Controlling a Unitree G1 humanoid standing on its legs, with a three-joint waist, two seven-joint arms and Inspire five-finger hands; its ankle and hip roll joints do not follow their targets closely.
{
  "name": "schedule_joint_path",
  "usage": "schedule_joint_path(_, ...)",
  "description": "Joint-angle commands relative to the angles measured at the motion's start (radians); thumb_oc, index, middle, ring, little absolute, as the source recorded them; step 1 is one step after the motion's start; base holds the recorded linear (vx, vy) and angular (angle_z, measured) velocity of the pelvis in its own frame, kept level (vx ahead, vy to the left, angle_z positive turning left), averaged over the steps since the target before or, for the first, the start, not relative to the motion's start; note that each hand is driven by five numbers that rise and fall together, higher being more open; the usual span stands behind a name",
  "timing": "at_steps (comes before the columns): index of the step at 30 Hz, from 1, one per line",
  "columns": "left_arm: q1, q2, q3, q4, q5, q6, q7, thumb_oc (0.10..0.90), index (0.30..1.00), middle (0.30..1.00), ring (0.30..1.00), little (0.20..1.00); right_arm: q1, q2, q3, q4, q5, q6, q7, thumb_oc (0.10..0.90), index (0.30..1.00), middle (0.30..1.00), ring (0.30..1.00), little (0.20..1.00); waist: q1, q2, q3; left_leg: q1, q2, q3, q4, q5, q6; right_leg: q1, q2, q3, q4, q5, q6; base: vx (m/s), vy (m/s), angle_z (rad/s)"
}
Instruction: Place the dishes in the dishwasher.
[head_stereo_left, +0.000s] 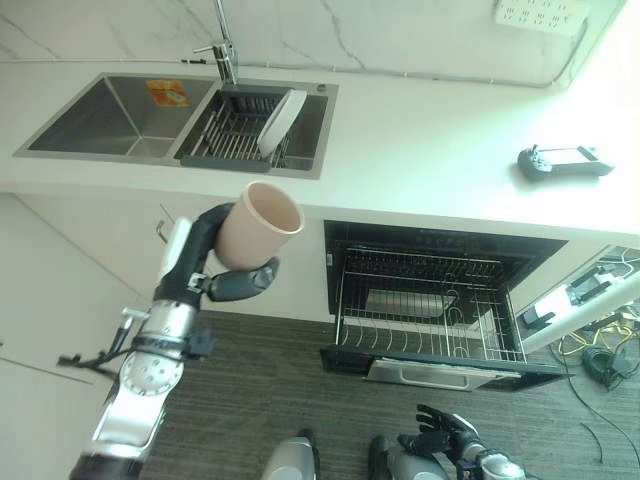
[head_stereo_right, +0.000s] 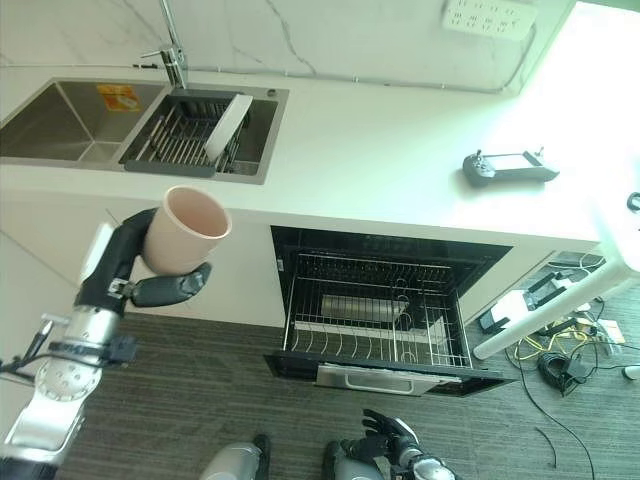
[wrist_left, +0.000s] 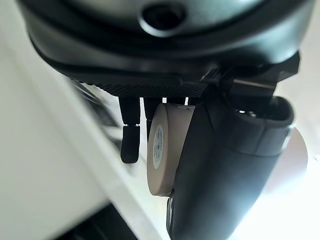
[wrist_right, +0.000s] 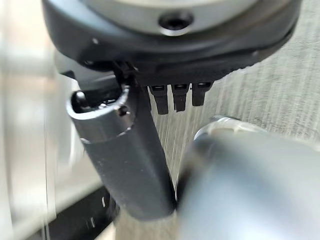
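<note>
One cup (head_stereo_left: 258, 224), left of centre, sits gripped in your left hand (head_stereo_left: 232, 283) while your right hand (head_stereo_left: 447, 436) hangs relaxed at bottom; swing carelessly toward the dishwasher rack (head_stereo_left: 430, 322) and it could clip the counter (head_stereo_left: 420, 150).

We record a pale pink cup (head_stereo_left: 258, 224) in the dark left hand (head_stereo_left: 232, 281), a white plate (head_stereo_left: 281, 122) over a steel-grey sink (head_stereo_left: 110, 118), a white counter (head_stereo_left: 430, 150), black dishwasher (head_stereo_left: 432, 300) and grey-streaked floor (head_stereo_left: 260, 380).
</note>
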Motion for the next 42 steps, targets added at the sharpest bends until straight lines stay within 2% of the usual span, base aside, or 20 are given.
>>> schedule_joint_path(1, -0.145, -0.009, 0.035, -0.078, -0.03, -0.085, 0.012, 0.4, 0.3, 0.3, 0.3, 0.3, -0.003, -0.006, -0.01, 0.042, 0.067, -0.034, -0.017, 0.8, 0.9, 0.9, 0.9, 0.9, -0.026, 0.042, -0.068, -0.005, 0.038, -0.023, -0.001, 0.008, -0.033, 0.106, -0.076, 0.014, -0.067, -0.018, 0.109, 0.01, 0.04, -0.07)
schedule_joint_path(4, -0.17, 0.001, 0.012, -0.07, -0.04, -0.064, 0.011, 0.4, 0.3, 0.3, 0.3, 0.3, 0.017, 0.016, -0.011, 0.058, 0.03, -0.052, -0.01, 0.8, 0.9, 0.9, 0.9, 0.9, -0.036, 0.049, -0.084, -0.006, 0.036, -0.033, -0.001, -0.009, -0.036, 0.104, -0.089, 0.01, -0.067, -0.016, 0.123, 0.01, 0.021, -0.04)
schedule_joint_path(8, -0.17, -0.002, -0.01, -0.07, -0.034, -0.05, 0.015, 0.4, 0.3, 0.3, 0.3, 0.3, 0.042, 0.04, 0.006, 0.04, 0.064, -0.05, -0.036, 0.8, 0.9, 0.9, 0.9, 0.9, -0.04, 0.046, -0.105, -0.011, 0.031, -0.031, -0.001, -0.025, -0.036, 0.094, -0.099, 0.012, -0.067, -0.016, 0.133, 0.0, -0.011, -0.03)
schedule_joint_path(13, -0.155, -0.004, -0.014, -0.059, -0.014, -0.054, 0.042, 0.4, 0.3, 0.3, 0.3, 0.3, 0.068, 0.038, -0.011, -0.019, 0.095, -0.051, -0.07, 0.8, 0.9, 0.9, 0.9, 0.9, -0.055, 0.032, -0.12, -0.012, 0.047, 0.014, -0.001, -0.03, -0.041, 0.059, -0.104, 0.02, -0.067, -0.01, 0.142, -0.02, -0.045, -0.14)
schedule_joint_path(17, -0.143, -0.017, -0.024, -0.041, -0.025, -0.037, 0.043, 0.4, 0.3, 0.3, 0.3, 0.3, 0.111, 0.021, -0.05, -0.12, 0.104, -0.053, -0.109, 0.8, 0.9, 0.9, 0.9, 0.9, -0.076, 0.021, -0.123, -0.002, 0.056, 0.045, -0.001, -0.036, -0.033, 0.05, -0.094, 0.042, -0.067, -0.002, 0.144, 0.0, -0.069, -0.35)
schedule_joint_path(23, -0.132, -0.054, -0.077, 0.011, -0.121, -0.048, 0.069, 0.4, 0.3, 0.3, 0.3, 0.3, 0.26, -0.026, -0.123, -0.474, 0.074, -0.056, -0.183, 0.8, 0.9, 0.9, 0.9, 0.9, -0.154, -0.008, -0.117, 0.031, 0.069, 0.097, -0.001, -0.049, -0.019, 0.042, -0.074, 0.09, -0.067, 0.009, 0.145, 0.0, -0.058, -0.26)
schedule_joint_path(27, -0.116, -0.11, -0.107, 0.048, -0.183, -0.099, 0.169, 0.4, 0.3, 0.3, 0.3, 0.3, 0.353, -0.097, -0.178, -0.747, 0.025, -0.115, -0.198, 0.8, 0.9, 0.9, 0.9, 0.9, -0.208, -0.026, -0.118, 0.06, 0.065, 0.128, -0.001, -0.064, -0.004, 0.037, -0.058, 0.144, -0.067, 0.021, 0.151, -0.02, -0.021, -0.51)
schedule_joint_path(29, -0.111, -0.138, -0.131, 0.063, -0.186, -0.113, 0.236, 0.4, 0.3, 0.3, 0.3, 0.3, 0.375, -0.147, -0.198, -0.868, -0.07, -0.19, -0.234, 0.8, 0.9, 0.9, 0.9, 0.9, -0.23, -0.033, -0.119, 0.072, 0.063, 0.146, -0.001, -0.072, 0.006, 0.032, -0.049, 0.173, -0.067, 0.028, 0.154, -0.03, 0.006, -1.0)
schedule_joint_path(31, -0.129, -0.149, -0.151, 0.109, -0.169, -0.136, 0.324, 0.4, 0.3, 0.3, 0.3, 0.3, 0.384, -0.191, -0.224, -1.011, -0.033, -0.177, -0.237, 0.8, 0.9, 0.9, 0.9, 0.9, -0.259, -0.037, -0.122, 0.083, 0.062, 0.168, -0.001, -0.079, 0.012, 0.026, -0.039, 0.201, -0.067, 0.036, 0.155, -0.03, 0.024, -0.84)
schedule_joint_path(37, -0.125, -0.194, -0.135, 0.14, -0.104, -0.175, 0.516, 0.4, 0.3, 0.3, 0.3, 0.3, 0.356, -0.233, -0.266, -1.2, -0.026, -0.346, -0.267, 0.8, 0.9, 0.9, 0.9, 0.9, -0.296, -0.029, -0.126, 0.109, 0.062, 0.217, -0.001, -0.09, 0.019, 0.018, -0.018, 0.252, -0.067, 0.048, 0.154, -0.04, 0.045, -0.58)
schedule_joint_path(39, -0.138, -0.201, -0.146, 0.143, -0.071, -0.165, 0.571, 0.4, 0.3, 0.3, 0.3, 0.3, 0.341, -0.246, -0.268, -1.252, -0.02, -0.4, -0.253, 0.8, 0.9, 0.9, 0.9, 0.9, -0.305, -0.023, -0.128, 0.128, 0.058, 0.212, -0.001, -0.119, 0.022, 0.034, -0.019, 0.255, -0.067, 0.026, 0.162, 0.05, 0.075, -0.31)
schedule_joint_path(40, -0.153, -0.203, -0.15, 0.147, -0.051, -0.161, 0.596, 0.4, 0.3, 0.3, 0.3, 0.3, 0.328, -0.253, -0.269, -1.293, 0.013, -0.441, -0.212, 0.8, 0.9, 0.9, 0.9, 0.9, -0.307, -0.022, -0.128, 0.131, 0.058, 0.215, -0.001, -0.12, 0.022, 0.037, -0.019, 0.255, -0.067, 0.023, 0.161, 0.05, 0.071, -0.19)
schedule_joint_path(42, -0.161, -0.21, -0.153, 0.149, -0.022, -0.16, 0.62, 0.4, 0.3, 0.3, 0.3, 0.3, 0.307, -0.251, -0.26, -1.332, 0.086, -0.445, -0.158, 0.8, 0.9, 0.9, 0.9, 0.9, -0.303, -0.019, -0.132, 0.131, 0.058, 0.214, -0.001, -0.12, 0.02, 0.038, -0.018, 0.253, -0.067, 0.02, 0.159, -0.03, 0.016, -0.08)
